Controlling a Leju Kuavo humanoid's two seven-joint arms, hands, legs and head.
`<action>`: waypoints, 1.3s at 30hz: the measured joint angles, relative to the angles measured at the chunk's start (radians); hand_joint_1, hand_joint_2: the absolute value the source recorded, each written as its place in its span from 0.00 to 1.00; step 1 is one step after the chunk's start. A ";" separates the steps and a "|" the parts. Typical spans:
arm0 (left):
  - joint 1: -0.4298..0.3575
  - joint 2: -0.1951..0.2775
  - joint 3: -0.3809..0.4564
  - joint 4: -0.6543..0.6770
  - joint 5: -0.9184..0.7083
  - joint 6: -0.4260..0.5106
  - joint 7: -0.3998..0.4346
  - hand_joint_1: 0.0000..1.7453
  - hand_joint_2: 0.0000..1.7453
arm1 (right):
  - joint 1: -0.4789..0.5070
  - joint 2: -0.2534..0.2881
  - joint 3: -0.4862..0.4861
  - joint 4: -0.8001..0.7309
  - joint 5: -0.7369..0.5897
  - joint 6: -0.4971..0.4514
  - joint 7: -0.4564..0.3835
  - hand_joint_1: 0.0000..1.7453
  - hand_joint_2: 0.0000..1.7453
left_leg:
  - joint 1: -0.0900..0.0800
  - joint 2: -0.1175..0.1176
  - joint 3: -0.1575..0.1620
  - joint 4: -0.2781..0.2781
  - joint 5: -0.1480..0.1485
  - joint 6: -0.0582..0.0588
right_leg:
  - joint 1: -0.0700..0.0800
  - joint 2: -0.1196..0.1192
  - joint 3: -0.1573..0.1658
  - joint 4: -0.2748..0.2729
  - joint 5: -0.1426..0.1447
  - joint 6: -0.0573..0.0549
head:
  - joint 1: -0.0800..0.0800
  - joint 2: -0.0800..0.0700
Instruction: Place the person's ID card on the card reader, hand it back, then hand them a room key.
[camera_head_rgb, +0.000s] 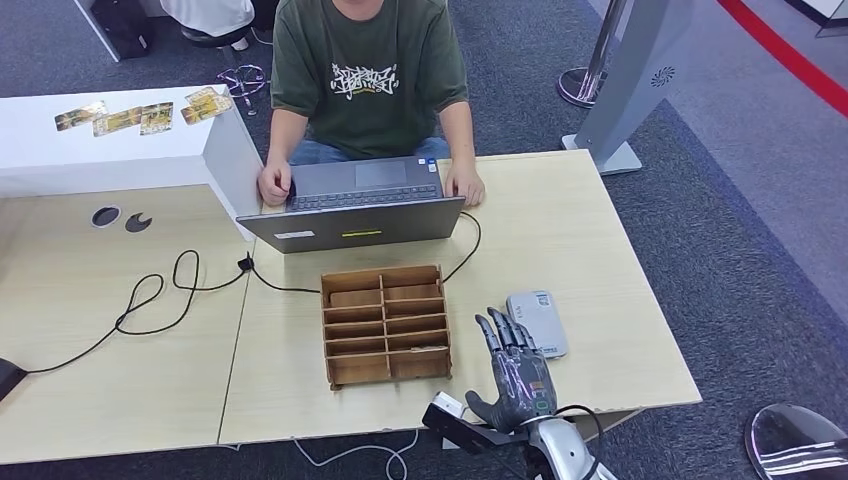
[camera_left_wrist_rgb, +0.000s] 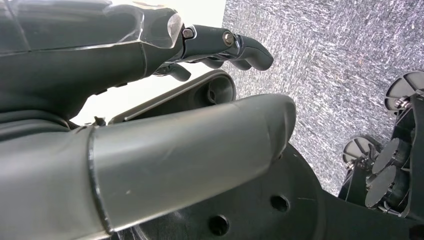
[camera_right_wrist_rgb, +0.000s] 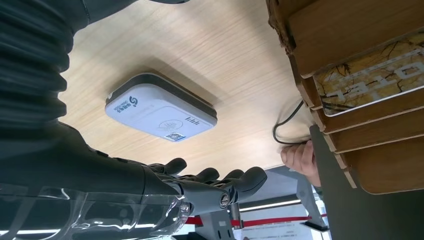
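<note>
Hovering with fingers spread and holding nothing, the right hand (camera_head_rgb: 517, 375) waits near the tabletop's front edge, just beside the card reader (camera_head_rgb: 537, 322), probably to receive the ID card. A room key card sits in the wooden organizer (camera_head_rgb: 385, 325). The left hand (camera_left_wrist_rgb: 150, 100) is also without anything, its fingers held open.

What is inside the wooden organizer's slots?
One patterned gold card lies in a slot of the wooden organizer, seen from the right wrist. From the head view the other slots look empty, though their depths are shadowed and cannot be checked.

Smooth white plastic card reader (camera_head_rgb: 537, 322) on matt pale wood-grain table (camera_head_rgb: 620, 300).
</note>
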 joint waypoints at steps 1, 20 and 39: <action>0.000 0.000 0.000 0.000 -0.001 0.000 0.000 0.00 0.00 | -0.003 0.000 0.004 0.004 -0.001 -0.002 0.002 0.00 1.00 | 0.000 0.000 0.000 0.000 0.000 0.000 | 0.000 0.000 0.000 0.000 0.000 0.000 | 0.000 0.000; -0.001 -0.005 0.001 0.000 -0.009 0.000 -0.015 0.00 0.00 | -0.055 0.064 0.064 0.054 -0.014 -0.140 0.001 0.00 1.00 | 0.000 0.000 0.000 0.000 0.000 0.000 | 0.000 0.000 0.000 0.000 0.000 0.000 | 0.000 0.000; -0.001 -0.005 0.002 0.000 -0.019 -0.002 -0.021 0.00 0.00 | -0.096 0.088 0.109 -0.014 -0.057 -0.146 -0.059 0.00 1.00 | 0.000 0.000 0.000 0.000 0.000 0.000 | 0.000 0.000 0.000 0.000 0.000 0.000 | 0.000 0.000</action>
